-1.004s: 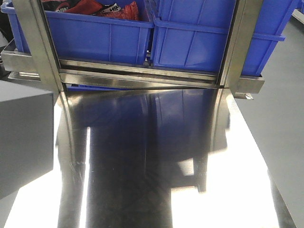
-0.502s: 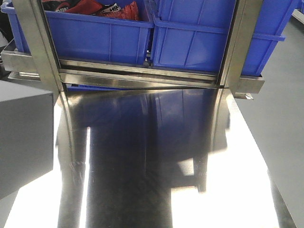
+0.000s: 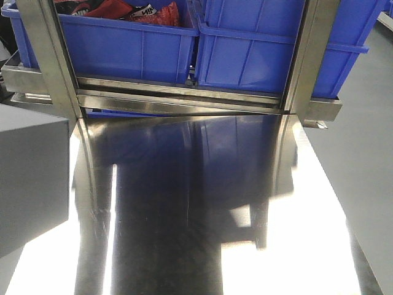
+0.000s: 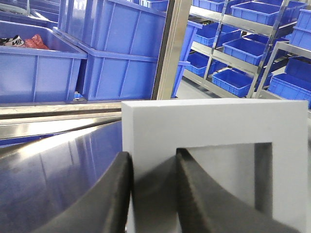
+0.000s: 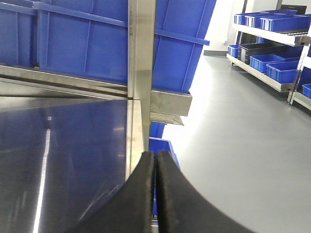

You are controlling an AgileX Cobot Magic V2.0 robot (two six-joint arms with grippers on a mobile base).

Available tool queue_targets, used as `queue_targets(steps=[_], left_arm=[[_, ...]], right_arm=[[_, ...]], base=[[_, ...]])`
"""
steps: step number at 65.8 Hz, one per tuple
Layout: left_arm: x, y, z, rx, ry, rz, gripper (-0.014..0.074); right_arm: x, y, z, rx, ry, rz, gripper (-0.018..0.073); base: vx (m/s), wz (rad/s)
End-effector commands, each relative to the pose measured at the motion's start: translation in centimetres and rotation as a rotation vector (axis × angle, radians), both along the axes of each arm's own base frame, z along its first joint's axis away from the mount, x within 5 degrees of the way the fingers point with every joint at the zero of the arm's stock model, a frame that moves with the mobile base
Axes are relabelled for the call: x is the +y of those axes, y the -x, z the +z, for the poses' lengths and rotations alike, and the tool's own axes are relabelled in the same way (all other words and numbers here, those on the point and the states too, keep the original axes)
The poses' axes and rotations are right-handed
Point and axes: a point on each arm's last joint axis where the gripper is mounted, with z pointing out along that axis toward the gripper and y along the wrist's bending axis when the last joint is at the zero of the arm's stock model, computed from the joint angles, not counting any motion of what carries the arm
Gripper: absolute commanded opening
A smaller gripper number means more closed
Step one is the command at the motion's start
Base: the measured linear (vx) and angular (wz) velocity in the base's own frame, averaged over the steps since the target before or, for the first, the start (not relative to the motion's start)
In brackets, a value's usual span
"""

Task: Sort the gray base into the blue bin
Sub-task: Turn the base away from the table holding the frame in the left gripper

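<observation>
Your left claw (image 4: pixel 153 160) pinches just one wall of the matte gray recessed block (image 4: pixel 214 121), over the tabletop (image 4: pixel 58 165) and short of the far-edge deep blue plastic bin (image 4: pixel 121 63). That block could pivot loose. Your right claw (image 5: pixel 156 155) is closed and empty.

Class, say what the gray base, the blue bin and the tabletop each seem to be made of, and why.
Gray base: likely matte plastic; flat, dull, glare-free. Blue bin: moulded plastic, ribbed walls, slight sheen. Tabletop: polished metal, mirror reflections.
</observation>
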Motion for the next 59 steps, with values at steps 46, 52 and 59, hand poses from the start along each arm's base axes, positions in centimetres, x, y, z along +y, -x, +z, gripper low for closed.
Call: queue_targets(steps=[46,52,59], left_arm=[[-0.13,0.2,1.67,-0.098,0.065,-0.032,0.0125],[-0.13,0.2,1.67,-0.098,0.065,-0.032,0.0125],[-0.11,0.22,1.67,-0.099,0.066,-0.032,0.0125]], right_arm=[[0.08,0.03,0.31,-0.075,0.02,0.008,-0.0009],[0.08,0.03,0.31,-0.075,0.02,0.008,-0.0009],[0.08,0.03,0.31,-0.075,0.02,0.008,-0.0009]], base=[[-0.09,-0.06],[-0.26,-0.22],[-0.27,-0.18]])
